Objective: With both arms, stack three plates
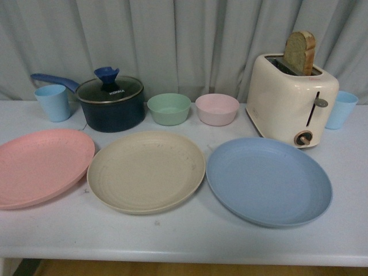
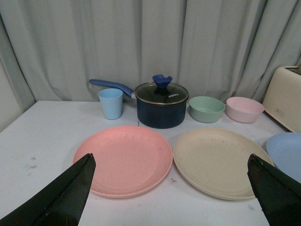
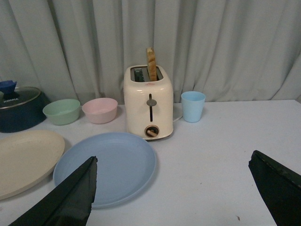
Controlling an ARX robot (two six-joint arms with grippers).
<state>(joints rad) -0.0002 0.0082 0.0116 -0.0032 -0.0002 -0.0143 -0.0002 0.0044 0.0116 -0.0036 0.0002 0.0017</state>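
Observation:
Three plates lie side by side on the white table in the front view: pink plate at left, beige plate in the middle, blue plate at right. None overlaps another. Neither arm shows in the front view. In the left wrist view my left gripper is open and empty, held back from and above the pink plate and beige plate. In the right wrist view my right gripper is open and empty, with the blue plate by one finger.
Behind the plates stand a dark blue lidded pot, a green bowl, a pink bowl, a cream toaster with a bread slice, and two light blue cups. A curtain hangs behind.

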